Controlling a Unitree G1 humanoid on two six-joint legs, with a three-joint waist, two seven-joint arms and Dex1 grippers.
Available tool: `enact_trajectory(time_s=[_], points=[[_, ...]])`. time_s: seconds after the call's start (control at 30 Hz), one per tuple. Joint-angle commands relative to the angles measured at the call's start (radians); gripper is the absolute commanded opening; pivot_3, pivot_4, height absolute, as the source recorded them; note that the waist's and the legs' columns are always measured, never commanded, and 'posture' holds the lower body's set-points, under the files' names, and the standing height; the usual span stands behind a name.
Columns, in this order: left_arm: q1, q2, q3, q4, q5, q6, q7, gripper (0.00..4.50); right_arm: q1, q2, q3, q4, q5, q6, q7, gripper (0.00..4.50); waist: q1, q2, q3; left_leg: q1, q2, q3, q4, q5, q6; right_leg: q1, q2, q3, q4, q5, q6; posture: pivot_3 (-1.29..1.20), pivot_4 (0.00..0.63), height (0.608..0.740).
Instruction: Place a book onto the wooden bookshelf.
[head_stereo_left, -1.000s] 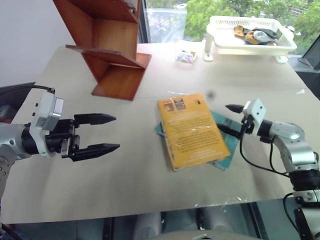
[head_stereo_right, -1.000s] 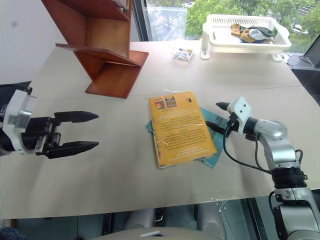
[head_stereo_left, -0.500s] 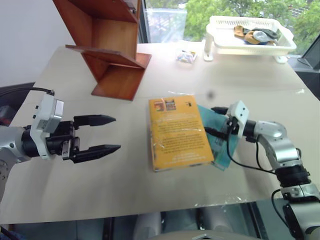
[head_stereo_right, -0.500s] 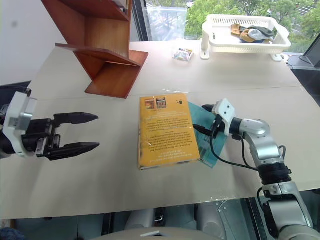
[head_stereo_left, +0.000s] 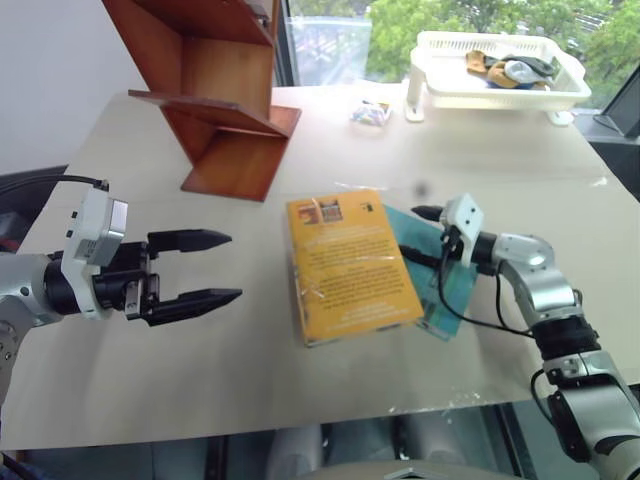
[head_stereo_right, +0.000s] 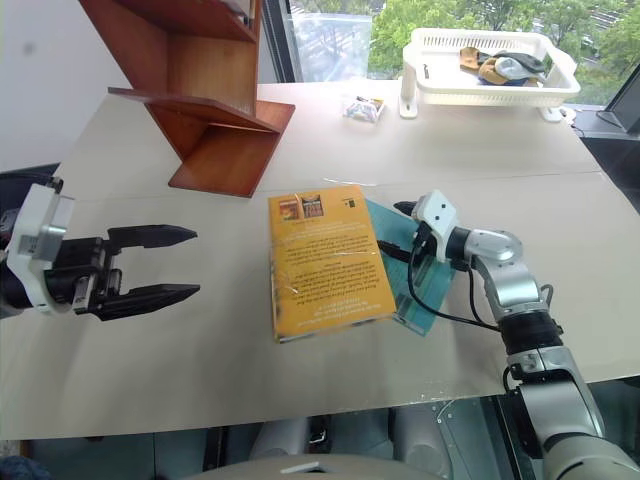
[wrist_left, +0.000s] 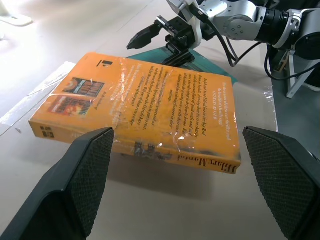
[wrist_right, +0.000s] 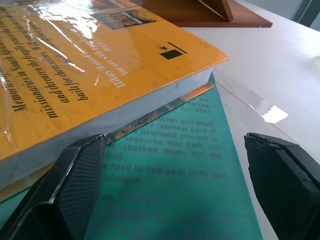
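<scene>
Beige tabletop before a window carries the scene: the right gripper (head_stereo_left: 428, 237), black fingers spread wide, reaches low against the right edge of the glossy yellow-orange paperback book (head_stereo_left: 348, 264), apparently to nudge it off the thin teal-blue book (head_stereo_left: 449, 287) beneath. Well left, the left gripper (head_stereo_left: 207, 267) hovers spread wide facing the paperback, perhaps ready to receive it. Far left stands the reddish-brown slanted wooden bookshelf (head_stereo_left: 215, 95), well apart.

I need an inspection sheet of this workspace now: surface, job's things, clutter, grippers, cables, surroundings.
Surface: pale table, clear film at its near edge.
Job's things: yellow-orange book flat on the teal-blue book; wooden bookshelf tilted, far left.
Clutter: white basket holding items; small packet.
Grippers: left gripper open, apart from the books; right gripper open at the books' edge.
Cables: black cable on right arm.
Surroundings: window, trees.
</scene>
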Motion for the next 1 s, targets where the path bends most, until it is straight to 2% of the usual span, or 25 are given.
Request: enact_trajectory(time_s=[0.03, 0.23, 0.37, 0.5, 0.6, 0.77, 0.83, 1.0], points=[[-0.006, -0.001, 0.028, -0.024, -0.016, -0.007, 0.01, 4.41, -0.027, 0.005, -0.005, -0.01, 0.009, -0.023, 0.01, 4.5, 0.0, 0.0, 0.0, 0.0, 0.0, 0.0, 0.0, 0.0, 0.0, 0.0, 0.0, 0.0, 0.0, 0.0, 0.0, 0.0, 0.15, 0.74], [0.005, -0.013, 0.023, -0.028, -0.019, 0.004, 0.032, 4.41, -0.005, -0.036, -0.027, -0.025, 0.007, -0.025, 0.026, 4.5, 0.0, 0.0, 0.0, 0.0, 0.0, 0.0, 0.0, 0.0, 0.0, 0.0, 0.0, 0.0, 0.0, 0.0, 0.0, 0.0, 0.15, 0.74], [0.042, -0.039, 0.02, -0.017, -0.023, 0.074, 0.112, 4.41, 0.036, -0.118, -0.083, -0.084, 0.071, 0.017, 0.081, 4.5, 0.005, 0.0, 0.0, 0.0, 0.0, 0.0, 0.0, 0.0, 0.0, 0.0, 0.0, 0.0, 0.0, 0.0, 0.0, 0.0, 0.15, 0.74], [0.082, -0.093, 0.007, -0.006, -0.072, 0.18, 0.208, 4.41, 0.154, -0.237, -0.165, -0.222, 0.137, 0.075, 0.122, 4.5, 0.005, 0.0, 0.0, -0.001, 0.0, -0.001, 0.0, 0.0, 0.0, -0.001, 0.0, 0.0, 0.0, 0.0, 0.0, 0.0, 0.15, 0.74], [0.062, -0.156, 0.009, 0.03, -0.199, 0.298, 0.287, 4.41, 0.239, -0.329, -0.234, -0.353, 0.251, 0.183, 0.187, 4.5, 0.006, -0.001, 0.001, -0.001, 0.0, -0.005, 0.0, -0.002, 0.004, 0.0, -0.001, 0.0, 0.0, 0.0, 0.0, 0.0, 0.15, 0.74], [0.042, -0.268, -0.087, 0.065, -0.27, 0.396, 0.381, 4.41, 0.344, -0.487, -0.396, -0.586, 0.509, 0.478, 0.227, 4.5, 0.002, 0.0, 0.002, 0.0, 0.0, -0.005, 0.001, -0.003, 0.004, 0.0, -0.001, 0.001, 0.001, 0.0, 0.0, 0.0, 0.15, 0.74], [-0.012, -0.332, -0.097, 0.125, -0.368, 0.464, 0.452, 4.41, 0.37, -0.538, -0.451, -0.653, 0.6, 0.579, 0.223, 4.5, 0.004, -0.002, 0.001, 0.0, 0.0, -0.006, 0.001, -0.003, 0.005, 0.0, -0.001, 0.001, 0.001, 0.0, 0.0, 0.0, 0.15, 0.74], [-0.081, -0.429, -0.145, 0.247, -0.415, 0.534, 0.538, 4.41, 0.384, -0.594, -0.526, -0.752, 0.691, 0.691, 0.165, 4.5, 0.007, -0.004, 0.001, 0.0, 0.0, -0.01, 0.001, -0.003, 0.005, 0.003, -0.001, -0.002, -0.001, 0.0, 0.0, 0.0, 0.15, 0.74]])
